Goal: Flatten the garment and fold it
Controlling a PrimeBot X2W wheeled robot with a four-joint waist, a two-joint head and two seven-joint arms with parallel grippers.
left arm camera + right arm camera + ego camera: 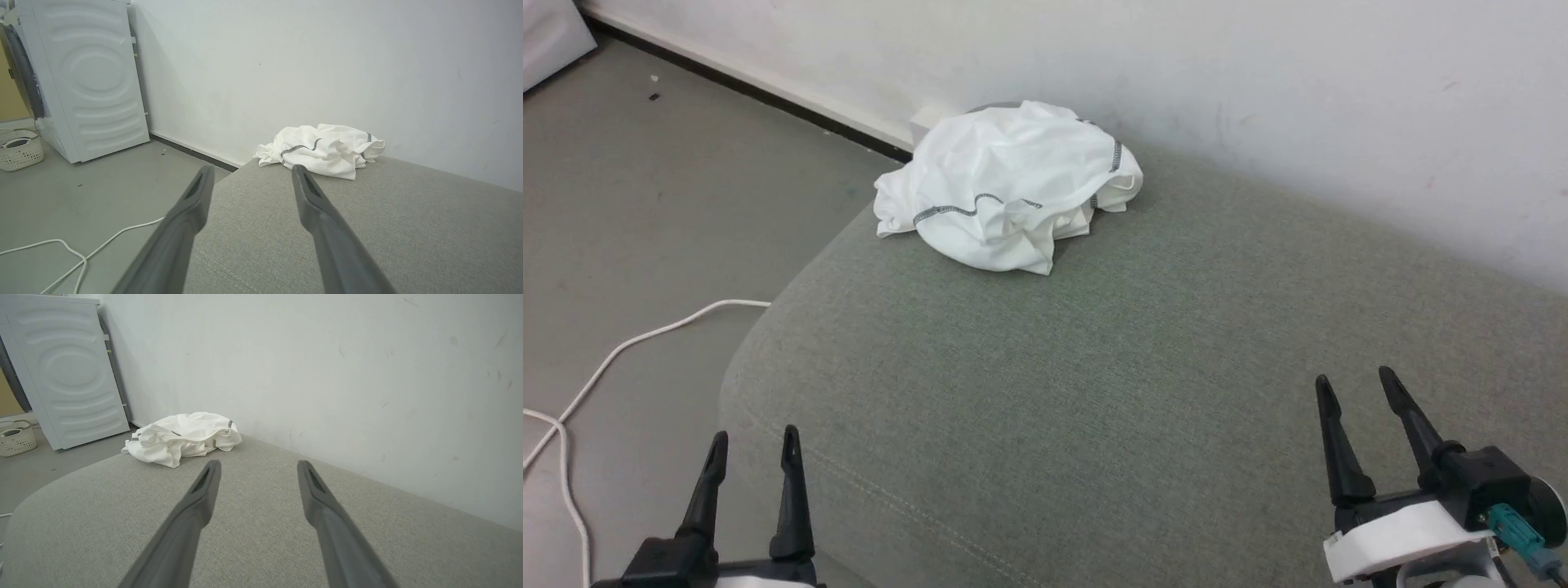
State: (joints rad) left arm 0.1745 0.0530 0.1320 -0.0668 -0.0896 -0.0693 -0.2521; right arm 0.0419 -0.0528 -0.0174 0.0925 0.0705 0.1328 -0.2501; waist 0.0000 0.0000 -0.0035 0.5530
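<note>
The garment (1005,192) is white with dark grey zigzag stitching, on a grey-green cushion (1143,392).

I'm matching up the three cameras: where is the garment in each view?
Head view: garment upper middle, at the cushion's far left corner.
Left wrist view: garment right of centre.
Right wrist view: garment left of centre.
Shared landmark: the white wall behind it.

The left gripper (755,434) has its two dark fingers spread wide and holds nothing. It is well apart from the garment (1013,184), pointing roughly toward it. The right gripper (1355,376) is equally spread and empty, also well apart from the garment.
</note>
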